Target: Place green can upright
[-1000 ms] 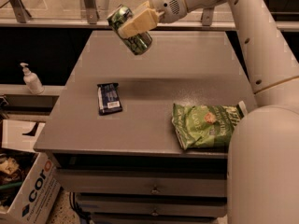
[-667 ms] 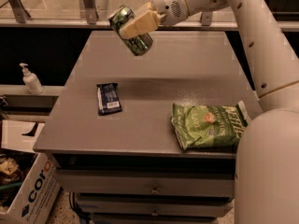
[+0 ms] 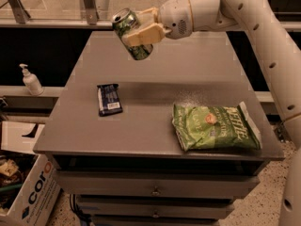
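Observation:
The green can point(image 3: 131, 34) is held in the air above the far left part of the grey table point(image 3: 155, 112). It is tilted, its silver pull-tab top pointing up and to the left. My gripper point(image 3: 143, 29) comes in from the right on the white arm and is shut on the can, with cream fingers point(image 3: 146, 34) across its body. The can touches nothing but the gripper.
A dark snack bar point(image 3: 109, 99) lies at the table's left. A green chip bag point(image 3: 215, 125) lies flat at the front right. A white pump bottle point(image 3: 30, 80) stands on a ledge to the left. A cardboard box point(image 3: 26, 192) sits on the floor at lower left.
The gripper and the can have barely moved; the can keeps about the same tilt, held above the far left of the table.

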`<state>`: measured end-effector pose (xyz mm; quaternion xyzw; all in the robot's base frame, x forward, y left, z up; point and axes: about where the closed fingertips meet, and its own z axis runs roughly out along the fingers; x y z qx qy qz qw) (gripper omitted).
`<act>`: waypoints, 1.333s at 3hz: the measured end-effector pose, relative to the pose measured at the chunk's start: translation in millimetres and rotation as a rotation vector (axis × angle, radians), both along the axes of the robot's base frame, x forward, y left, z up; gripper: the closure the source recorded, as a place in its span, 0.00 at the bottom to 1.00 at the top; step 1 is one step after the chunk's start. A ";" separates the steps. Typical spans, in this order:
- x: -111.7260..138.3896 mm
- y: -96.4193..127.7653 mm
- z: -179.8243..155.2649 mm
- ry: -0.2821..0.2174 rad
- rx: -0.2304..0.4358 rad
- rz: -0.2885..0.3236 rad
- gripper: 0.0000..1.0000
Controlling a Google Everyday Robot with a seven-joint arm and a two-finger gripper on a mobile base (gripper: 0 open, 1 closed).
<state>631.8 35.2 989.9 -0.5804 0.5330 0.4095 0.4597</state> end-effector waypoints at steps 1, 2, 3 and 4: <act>-8.0 -2.7 -2.9 -0.103 0.064 0.010 1.00; -15.2 -4.3 -1.9 -0.209 0.100 0.025 1.00; -11.3 -0.8 1.3 -0.234 0.005 0.053 1.00; -2.8 -13.4 -13.2 -0.098 -0.147 0.017 1.00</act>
